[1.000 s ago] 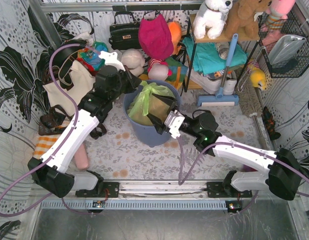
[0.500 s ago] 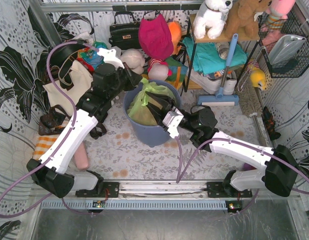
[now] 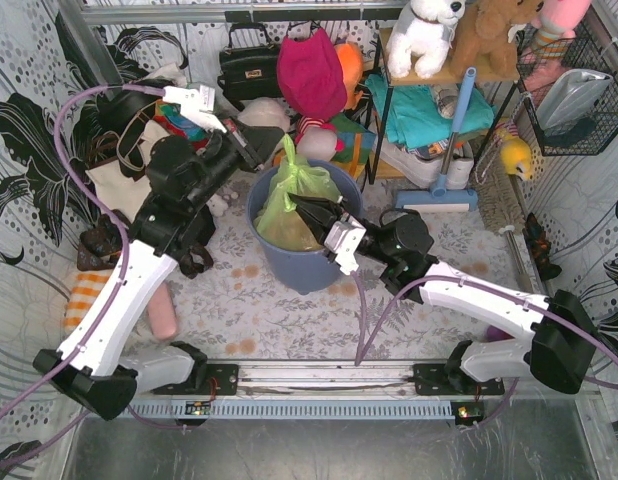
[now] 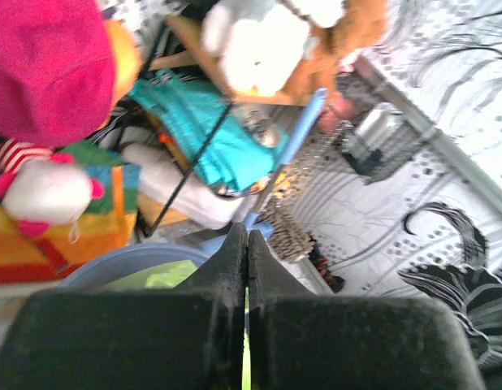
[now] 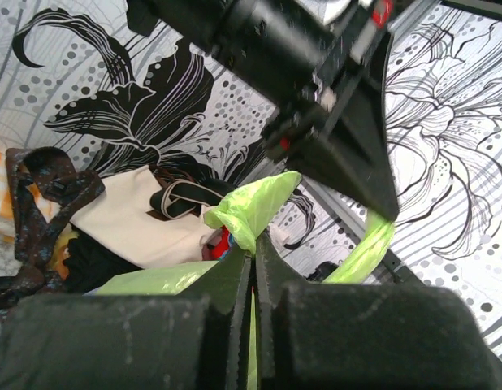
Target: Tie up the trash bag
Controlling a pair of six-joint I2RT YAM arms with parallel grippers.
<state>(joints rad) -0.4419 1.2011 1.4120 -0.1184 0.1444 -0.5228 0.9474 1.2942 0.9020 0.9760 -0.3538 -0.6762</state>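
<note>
Top external: bin [image 3: 301, 270] around trash bag [image 3: 292, 188]

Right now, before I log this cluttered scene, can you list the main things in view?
trash bag: one, lime-green, inside the bin
bin: one, blue-grey, mid-table
tote bag: one, cream, left of the bin
handbag: one, black, at the back
plush dog: one, white, shelf top
teddy: one, brown, beside the dog
mop: one, blue handle, leaning on the shelf
left gripper: black, shut on the bag's top
right gripper: black, shut on the bag's top
</note>
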